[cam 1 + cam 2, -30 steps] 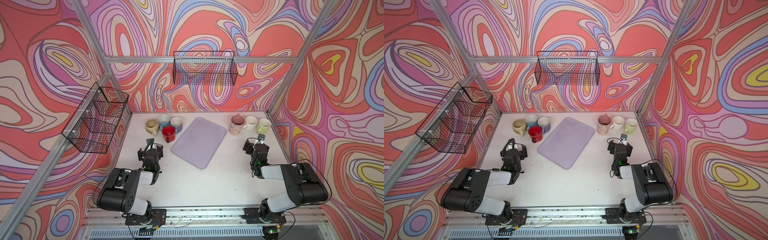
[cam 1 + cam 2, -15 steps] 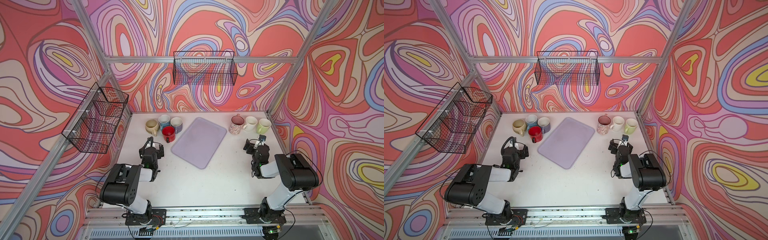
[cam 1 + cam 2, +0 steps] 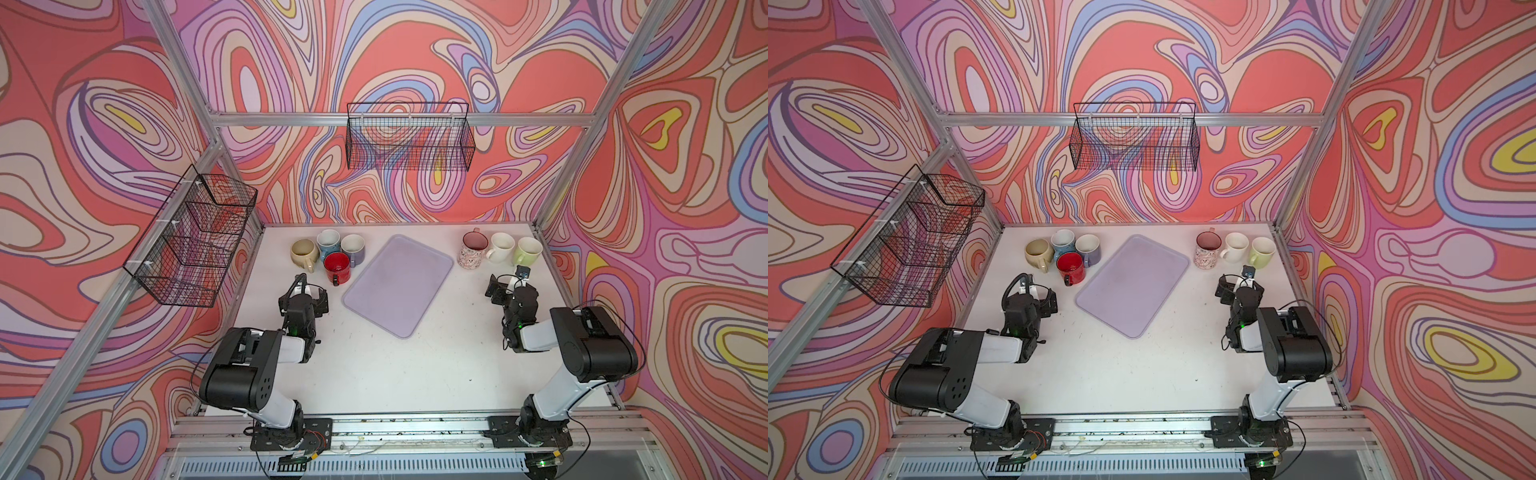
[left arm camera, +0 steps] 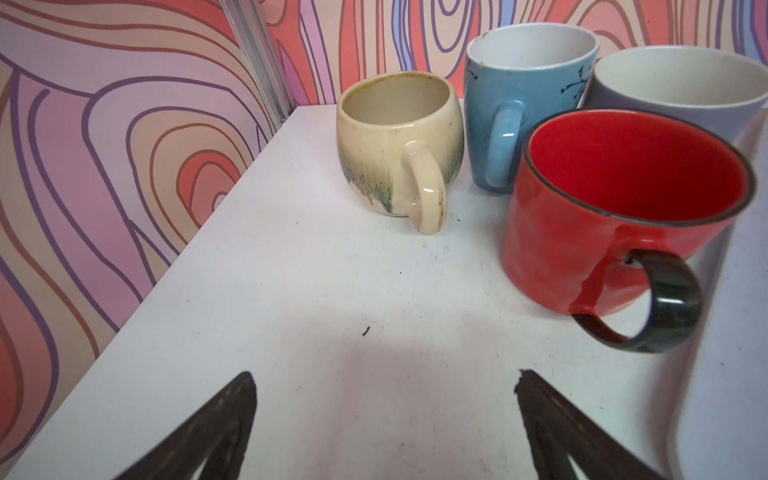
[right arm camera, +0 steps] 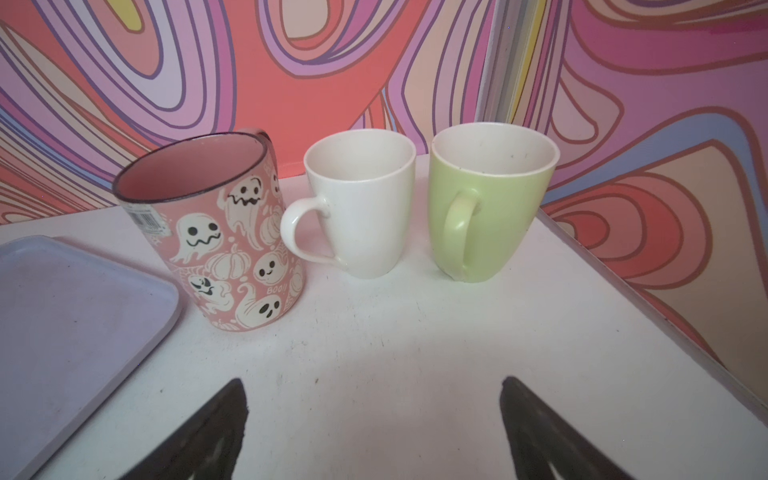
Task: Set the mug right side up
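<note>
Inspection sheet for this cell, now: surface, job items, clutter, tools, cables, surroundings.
Surface: white table, a few dark specks.
Job's things: seven mugs, all mouth up, none inverted. Left cluster: beige mug, blue mug, lavender mug, red mug. Right row: ghost mug, white mug, green mug.
Clutter: purple tray, bare, between the two groups.
Tools: left tool open, empty, short of the red mug; right tool open, empty, short of the right row.
Cables: black cable loops at the left wrist, clear of the mugs.
Surroundings: wire basket on back wall, wire rack on left wall, nothing seen in either.
</note>
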Available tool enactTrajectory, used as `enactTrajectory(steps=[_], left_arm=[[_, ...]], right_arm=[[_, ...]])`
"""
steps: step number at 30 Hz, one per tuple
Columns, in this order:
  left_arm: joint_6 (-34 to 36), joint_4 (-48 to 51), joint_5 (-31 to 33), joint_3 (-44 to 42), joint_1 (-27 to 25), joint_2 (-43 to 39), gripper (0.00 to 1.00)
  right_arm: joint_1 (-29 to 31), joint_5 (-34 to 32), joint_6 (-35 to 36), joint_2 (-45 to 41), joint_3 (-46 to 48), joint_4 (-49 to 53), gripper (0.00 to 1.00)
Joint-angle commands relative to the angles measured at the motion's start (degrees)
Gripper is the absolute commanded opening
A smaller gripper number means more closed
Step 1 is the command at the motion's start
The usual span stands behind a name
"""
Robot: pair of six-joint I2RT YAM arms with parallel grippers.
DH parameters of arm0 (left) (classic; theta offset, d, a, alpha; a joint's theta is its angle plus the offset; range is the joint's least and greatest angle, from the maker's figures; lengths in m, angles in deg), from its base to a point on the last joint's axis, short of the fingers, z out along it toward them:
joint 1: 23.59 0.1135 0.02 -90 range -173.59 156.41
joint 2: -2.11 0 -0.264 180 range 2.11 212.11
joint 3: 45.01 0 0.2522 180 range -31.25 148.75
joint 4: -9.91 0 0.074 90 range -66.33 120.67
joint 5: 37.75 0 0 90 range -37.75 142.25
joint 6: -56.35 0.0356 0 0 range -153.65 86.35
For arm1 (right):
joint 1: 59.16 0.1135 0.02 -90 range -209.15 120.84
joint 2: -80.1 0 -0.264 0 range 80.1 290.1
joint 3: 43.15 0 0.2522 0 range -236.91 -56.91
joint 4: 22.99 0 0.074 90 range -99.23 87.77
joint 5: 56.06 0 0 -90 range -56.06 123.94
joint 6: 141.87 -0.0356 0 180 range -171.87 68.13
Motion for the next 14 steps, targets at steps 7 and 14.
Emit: enactTrajectory(steps=[7, 14], left_arm=[[-0.41, -1.56, -0.32, 0.71, 0.40, 0.42, 1.00], [-0.20, -1.63, -0.23, 0.62, 0.40, 0.38, 1.00]], right_arm=[[-0.12, 0.73, 0.62, 0.21, -0.08, 0.29, 0.98], [-0.18, 0.68, 0.62, 0.22, 0.08, -0.16, 0.98]])
